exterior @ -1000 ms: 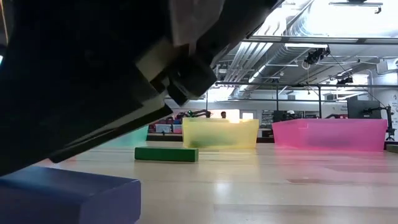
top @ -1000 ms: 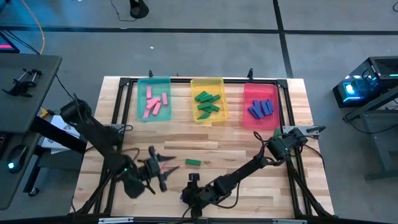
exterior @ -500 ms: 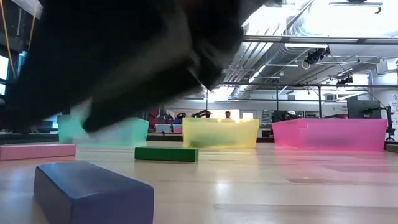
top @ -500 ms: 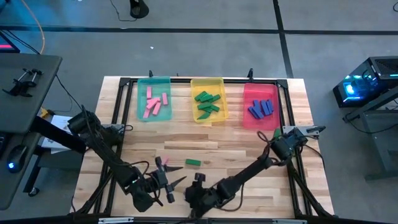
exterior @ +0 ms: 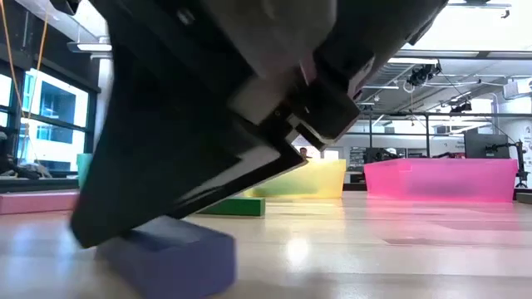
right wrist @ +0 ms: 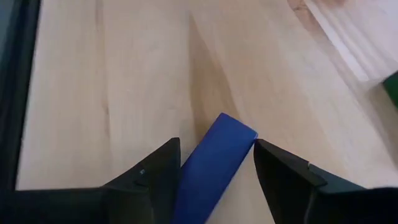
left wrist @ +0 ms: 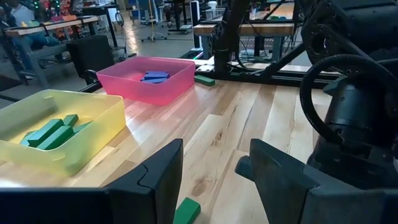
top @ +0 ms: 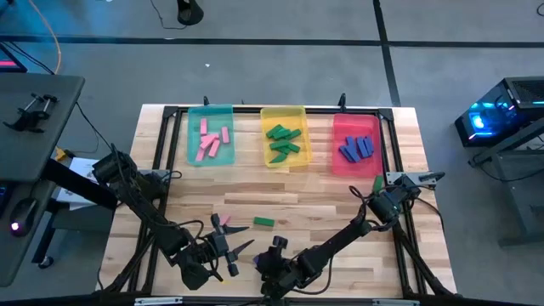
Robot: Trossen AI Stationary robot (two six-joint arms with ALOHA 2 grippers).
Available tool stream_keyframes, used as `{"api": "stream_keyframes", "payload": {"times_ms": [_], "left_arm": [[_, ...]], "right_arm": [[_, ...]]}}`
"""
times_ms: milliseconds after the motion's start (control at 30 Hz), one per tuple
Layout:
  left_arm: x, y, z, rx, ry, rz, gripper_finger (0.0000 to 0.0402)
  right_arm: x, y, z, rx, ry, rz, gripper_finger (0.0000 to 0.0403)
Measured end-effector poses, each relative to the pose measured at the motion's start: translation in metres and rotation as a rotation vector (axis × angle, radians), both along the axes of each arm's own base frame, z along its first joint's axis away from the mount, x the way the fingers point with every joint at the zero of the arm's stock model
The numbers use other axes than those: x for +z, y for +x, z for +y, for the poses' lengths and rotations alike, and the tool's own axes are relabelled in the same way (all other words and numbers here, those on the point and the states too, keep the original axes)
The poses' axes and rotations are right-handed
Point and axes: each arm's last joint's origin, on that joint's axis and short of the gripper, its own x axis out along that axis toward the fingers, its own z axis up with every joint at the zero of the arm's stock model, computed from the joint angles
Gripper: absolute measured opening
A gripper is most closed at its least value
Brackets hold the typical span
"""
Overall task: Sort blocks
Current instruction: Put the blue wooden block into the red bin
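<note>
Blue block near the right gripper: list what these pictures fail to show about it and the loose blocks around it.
- Blue block: the high view hides it under the right gripper; whether the fingers touch it is unclear.
- Its near end: cut off by the right wrist picture's edge.
- Green block: partly behind the dark arm in the low view.
- Pink block: the low view's edge cuts it off.
- Left gripper: nothing seen between its open fingers.

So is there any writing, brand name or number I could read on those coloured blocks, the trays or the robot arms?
None can be read.
Blue block between the right gripper's open jaws: plain.
Teal tray, yellow tray and red tray: no labels.
Left gripper: no readable marking.
Room behind, low view: too blurred to read.
</note>
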Motion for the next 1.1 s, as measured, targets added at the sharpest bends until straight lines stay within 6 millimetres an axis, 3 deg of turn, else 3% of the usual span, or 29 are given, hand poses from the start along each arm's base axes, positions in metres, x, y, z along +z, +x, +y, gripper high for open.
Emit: {"api": "stream_keyframes", "payload": {"times_ms": [300,467,633,767,867,967,1100], "left_arm": [[0.000,-0.005,-0.005,-0.015,-0.020,-0.008,0.0172],[-0.001,-0.008,-0.007,-0.020,-0.031,-0.015,0.0172],[-0.001,-0.010,-0.009,-0.024,-0.037,-0.018,0.0172],[-0.001,-0.011,-0.009,-0.027,-0.038,-0.019,0.0172],[-0.001,-0.011,-0.009,-0.027,-0.037,-0.018,0.0172],[-0.001,-0.011,-0.009,-0.027,-0.037,-0.018,0.0172],[-0.003,-0.010,-0.007,-0.020,-0.026,-0.009,0.0172]], "right_arm": [[-0.007,-0.012,-0.008,0.029,-0.092,0.172,0.0102],[-0.008,-0.013,-0.009,0.086,-0.112,0.205,0.0091],[0.016,-0.023,-0.013,0.135,-0.184,0.245,0.0088],[0.058,-0.047,-0.027,0.123,-0.322,0.329,0.0086],[0.098,-0.071,-0.052,0.040,-0.439,0.367,0.0086],[0.111,-0.100,-0.087,-0.058,-0.495,0.464,0.0085],[0.134,-0.143,-0.146,-0.191,-0.432,0.463,0.0085]]}}
